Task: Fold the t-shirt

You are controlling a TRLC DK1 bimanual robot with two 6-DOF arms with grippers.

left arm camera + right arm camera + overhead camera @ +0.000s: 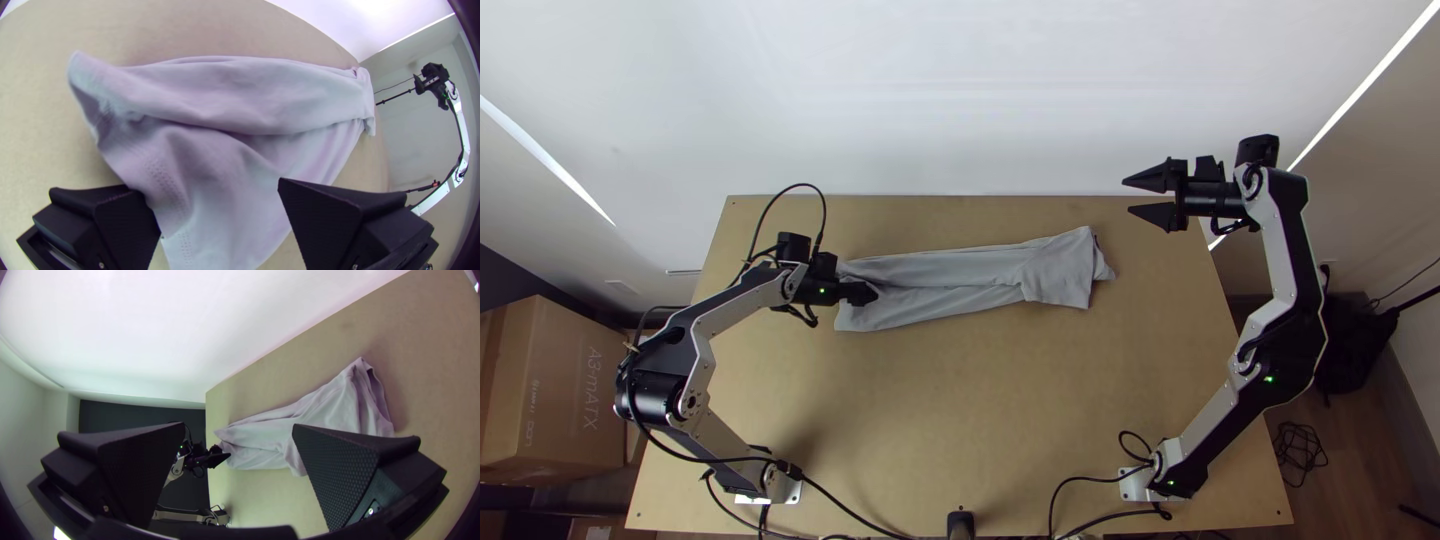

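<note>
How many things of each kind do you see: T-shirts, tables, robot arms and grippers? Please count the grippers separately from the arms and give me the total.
T-shirt: 1, grey T-shirt
Table: 1, wooden table
Robot arms: 2, left arm and right arm
Grippers: 2, left gripper and right gripper
Total: 6

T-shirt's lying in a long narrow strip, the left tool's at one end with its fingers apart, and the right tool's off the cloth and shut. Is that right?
The right tool isn't shut: the top view shows its fingers spread apart. The t-shirt does lie in a long narrow strip, with the left tool open at one end.
</note>
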